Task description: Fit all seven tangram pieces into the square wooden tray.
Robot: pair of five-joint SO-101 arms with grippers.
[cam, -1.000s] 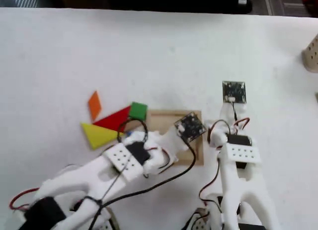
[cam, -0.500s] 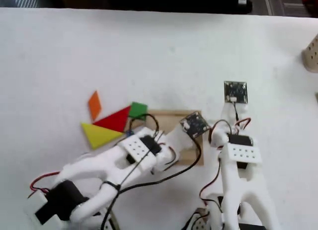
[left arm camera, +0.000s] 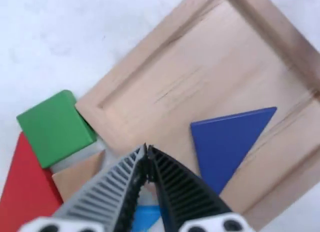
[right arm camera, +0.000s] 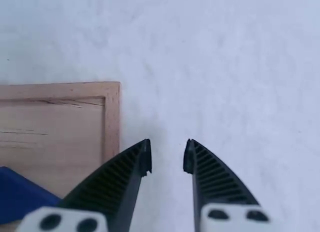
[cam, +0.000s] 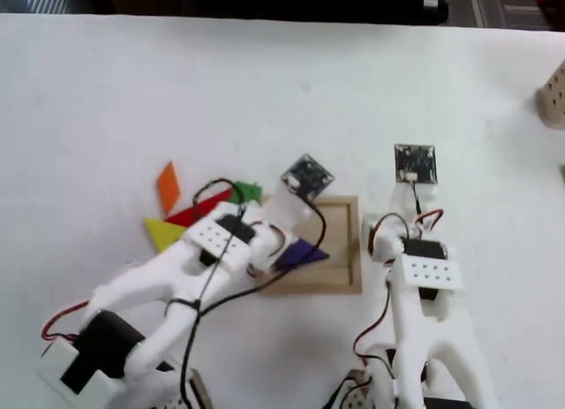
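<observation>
The square wooden tray [cam: 342,250] lies mid-table. A blue triangle [cam: 300,253] rests flat inside it, near one side [left arm camera: 227,139]. Just off the tray's corner sit the green square [left arm camera: 55,126] and the red triangle [left arm camera: 20,192]. A tan piece [left arm camera: 75,174] and a light blue piece [left arm camera: 147,217] show under my left gripper [left arm camera: 146,152], which hangs shut and empty over the tray's edge near that corner. The yellow triangle [cam: 161,233] and orange parallelogram [cam: 168,186] lie further left. My right gripper [right arm camera: 166,154] is open over bare table beside the tray's corner [right arm camera: 112,117].
The left arm [cam: 177,276] stretches from the near left across the pieces toward the tray. The right arm [cam: 424,281] stands just right of the tray. A pale perforated object [cam: 553,95] sits at the table's right edge. White table spreads wide beyond the tray.
The left arm has swung from over the tray's right part toward its far left corner, uncovering the blue triangle lying in the tray. The right arm has stayed put.
</observation>
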